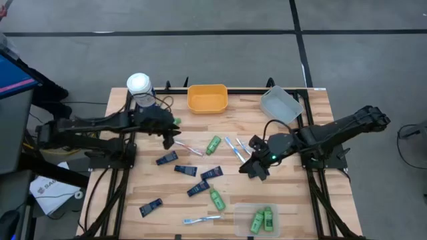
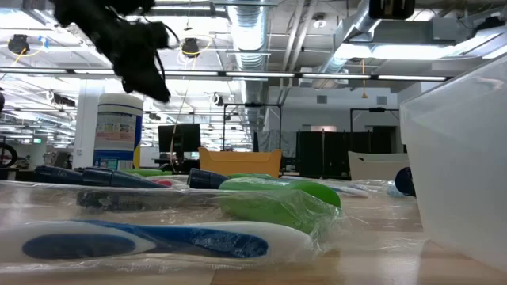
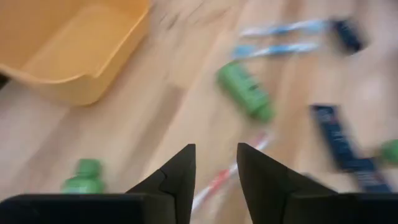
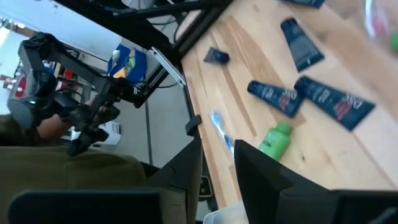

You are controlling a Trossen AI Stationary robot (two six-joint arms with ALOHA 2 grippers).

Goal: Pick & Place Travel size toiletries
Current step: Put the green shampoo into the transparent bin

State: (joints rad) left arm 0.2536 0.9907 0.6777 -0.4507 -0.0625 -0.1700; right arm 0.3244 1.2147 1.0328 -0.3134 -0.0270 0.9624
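— Where is the left claw [image 1: 175, 135] seen?

— Over the counter [image 1: 313, 120] by the pink toothbrush [image 1: 190, 149], fingers narrowly parted, nothing pinched.

— And the right claw [image 1: 252, 167]?

— Raised near the light-blue toothbrushes [image 1: 235, 147], a slim gap between its fingers, nothing gripped. Navy tubes [image 1: 185, 171] and green bottles [image 1: 213, 145] are scattered mid-counter; two bottles lie in the clear bin [image 1: 241, 215].
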